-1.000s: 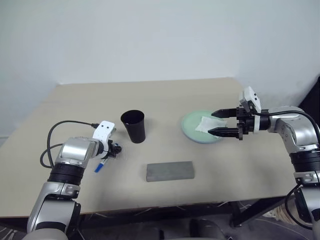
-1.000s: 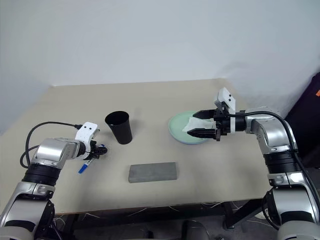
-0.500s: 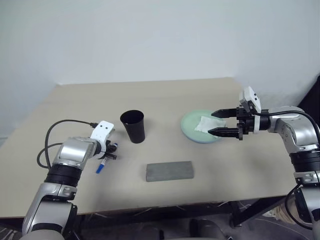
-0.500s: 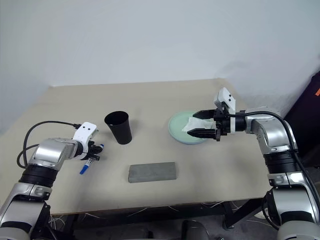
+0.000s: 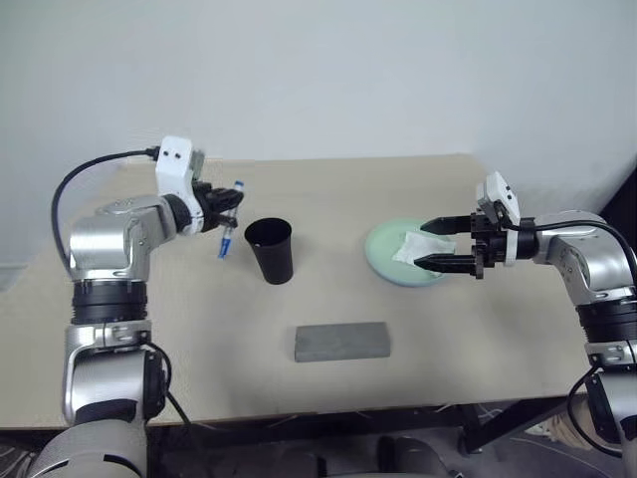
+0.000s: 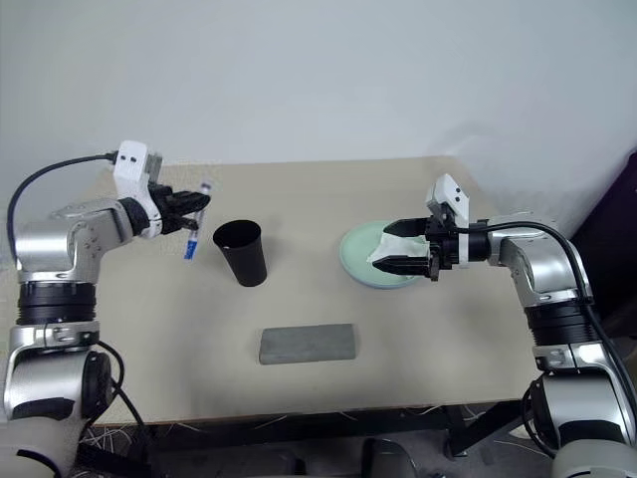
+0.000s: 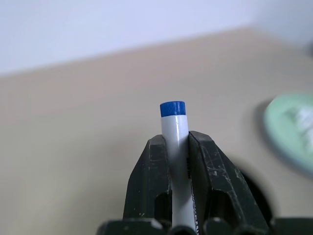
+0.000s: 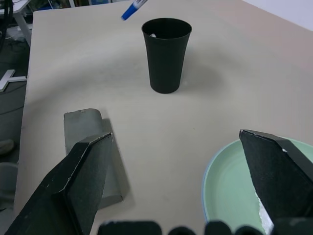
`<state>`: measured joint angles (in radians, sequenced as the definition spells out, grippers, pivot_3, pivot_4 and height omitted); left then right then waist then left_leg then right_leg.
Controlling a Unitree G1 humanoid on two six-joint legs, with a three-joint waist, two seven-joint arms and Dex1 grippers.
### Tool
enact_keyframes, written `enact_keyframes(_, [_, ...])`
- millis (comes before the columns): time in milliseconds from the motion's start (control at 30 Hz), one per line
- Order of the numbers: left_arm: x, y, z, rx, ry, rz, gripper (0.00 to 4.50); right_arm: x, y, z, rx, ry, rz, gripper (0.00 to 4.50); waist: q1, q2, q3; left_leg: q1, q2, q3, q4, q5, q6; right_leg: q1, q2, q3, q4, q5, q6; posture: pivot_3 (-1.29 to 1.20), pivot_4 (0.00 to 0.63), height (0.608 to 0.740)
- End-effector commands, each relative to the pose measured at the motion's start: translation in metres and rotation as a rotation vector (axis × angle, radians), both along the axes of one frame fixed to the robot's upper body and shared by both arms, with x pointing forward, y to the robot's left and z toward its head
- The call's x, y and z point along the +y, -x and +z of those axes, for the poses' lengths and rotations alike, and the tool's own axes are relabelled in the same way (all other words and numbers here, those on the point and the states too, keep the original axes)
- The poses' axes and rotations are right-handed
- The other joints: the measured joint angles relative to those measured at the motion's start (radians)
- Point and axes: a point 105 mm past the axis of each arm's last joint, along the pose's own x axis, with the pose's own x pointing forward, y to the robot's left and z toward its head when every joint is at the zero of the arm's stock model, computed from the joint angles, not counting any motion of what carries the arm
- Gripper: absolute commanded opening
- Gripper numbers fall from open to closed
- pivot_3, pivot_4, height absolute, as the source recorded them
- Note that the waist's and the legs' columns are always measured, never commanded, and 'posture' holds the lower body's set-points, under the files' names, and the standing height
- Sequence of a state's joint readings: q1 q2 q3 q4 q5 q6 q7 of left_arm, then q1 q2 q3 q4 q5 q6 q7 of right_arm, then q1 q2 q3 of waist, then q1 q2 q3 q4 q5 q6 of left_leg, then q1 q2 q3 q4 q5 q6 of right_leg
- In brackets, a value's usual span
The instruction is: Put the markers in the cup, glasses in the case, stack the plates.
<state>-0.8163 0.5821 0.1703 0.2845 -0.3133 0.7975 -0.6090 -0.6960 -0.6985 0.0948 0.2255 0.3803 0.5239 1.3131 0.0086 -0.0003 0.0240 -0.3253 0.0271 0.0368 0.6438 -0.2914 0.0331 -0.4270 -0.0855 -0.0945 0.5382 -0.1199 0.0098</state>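
The black cup (image 5: 270, 249) stands upright on the worktop (image 5: 328, 299), a little to the 9 o'clock side of centre. In the right wrist view a small pale spot shows just inside its rim; what it is cannot be told. At 3 o'clock from the cup, well apart, lies the pale green plate (image 5: 383, 249), with a white cloth (image 5: 410, 247) crumpled on it. The edge of the plate can be made out. The grey case (image 5: 341, 342) lies flat and closed at 5 o'clock from the cup, nearer the front edge of the worktop.

The left tool (image 5: 231, 206) is closed tightly on the blue-capped marker (image 5: 228, 239), which it carries in the air just at 9 o'clock of the cup's rim, above the worktop. In the head views the marker hangs tilted with its blue cap lowest, beside the cup and not over its mouth. The left wrist view shows both black fingers (image 7: 151, 176) pressed against the white barrel, the cap clear of them.

The right tool (image 5: 434, 245) is spread wide, holding nothing; its fingers hang over the green plate on either side of the cloth. Whether they touch the cloth cannot be told.
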Motion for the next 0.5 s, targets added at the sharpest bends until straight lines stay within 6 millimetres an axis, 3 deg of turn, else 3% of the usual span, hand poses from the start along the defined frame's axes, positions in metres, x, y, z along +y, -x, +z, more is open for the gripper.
enact_keyframes(33, [-0.013,-0.007,0.040,-0.210,0.008,-0.002,0.14,0.001,-0.001,0.016,-0.059,-0.014,0.012,4.50,0.000,0.000,0.000,0.000,0.000,0.000,0.000,0.000,0.000,0.000,0.000,0.000,0.000,0.000,0.000,0.00,0.000,0.726])
enact_keyframes(233, [-0.029,-0.015,0.025,-0.238,-0.022,-0.008,0.14,0.000,0.001,0.016,-0.057,-0.014,0.010,4.50,0.000,0.000,0.000,0.001,0.000,0.000,0.000,0.000,0.000,0.001,0.000,0.000,0.000,0.000,0.000,0.00,0.000,0.726])
enact_keyframes(333, [-0.032,-0.016,0.012,-0.247,-0.094,-0.023,0.14,0.000,0.001,0.016,-0.057,-0.015,0.008,4.50,-0.001,0.000,0.000,0.001,0.000,0.001,0.001,0.000,0.000,0.001,0.000,0.000,0.000,0.000,0.000,0.00,0.000,0.726])
enact_keyframes(500, [-0.035,-0.018,-0.004,-0.244,-0.072,-0.041,0.14,0.001,0.001,0.016,-0.058,-0.017,0.008,4.50,0.000,0.000,0.000,0.001,0.000,0.001,0.001,0.000,0.000,0.001,0.000,0.000,0.000,0.000,0.000,0.00,0.000,0.726])
